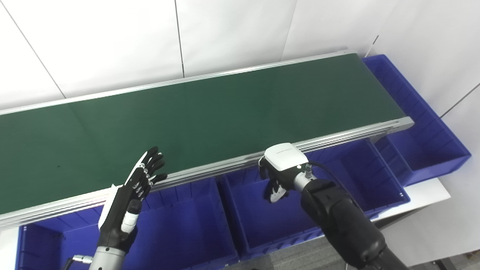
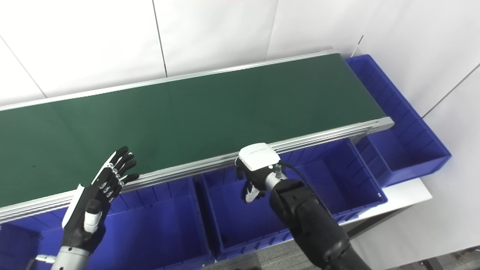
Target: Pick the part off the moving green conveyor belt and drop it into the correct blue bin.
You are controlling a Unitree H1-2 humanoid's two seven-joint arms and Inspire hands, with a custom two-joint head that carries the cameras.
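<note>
The green conveyor belt [image 1: 210, 112] runs from left to upper right, and no part shows on it. My left hand [image 1: 140, 182] is open with its fingers spread. It is raised at the belt's front rail, above the left blue bin [image 1: 180, 232]. My right hand [image 1: 279, 170] hangs palm down just in front of the rail, over the middle blue bin [image 1: 258, 225]. Its fingers point down under the white back of the hand, so whatever may be in them is hidden. No part shows in the middle bin.
A long blue bin [image 1: 423, 131] sits at the belt's right end. The aluminium rail [image 1: 225, 165] edges the belt. White wall panels stand behind it.
</note>
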